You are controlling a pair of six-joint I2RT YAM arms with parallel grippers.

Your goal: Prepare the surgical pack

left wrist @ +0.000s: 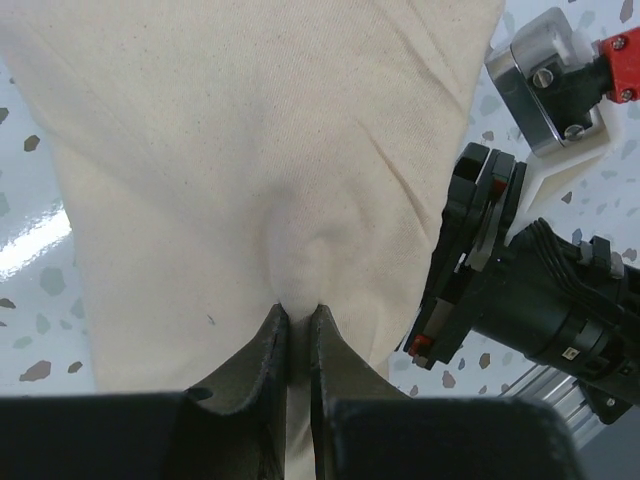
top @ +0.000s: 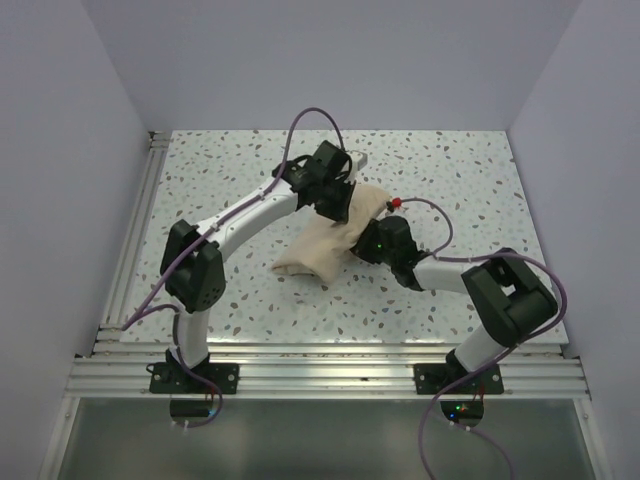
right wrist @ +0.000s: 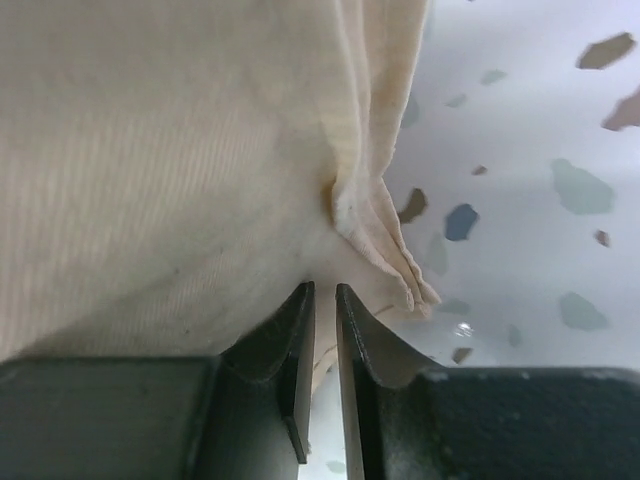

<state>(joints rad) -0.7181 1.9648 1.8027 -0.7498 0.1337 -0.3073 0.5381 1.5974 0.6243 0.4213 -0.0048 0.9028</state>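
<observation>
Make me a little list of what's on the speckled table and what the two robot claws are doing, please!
Table: white speckled table
Thing on it: beige soft cloth wrap, bunched into a bundle near the middle
Left gripper: shut on the wrap, pinching a pucker of cloth
Right gripper: closing on the wrap's folded edge
Inside the wrap: hidden, cannot tell
</observation>
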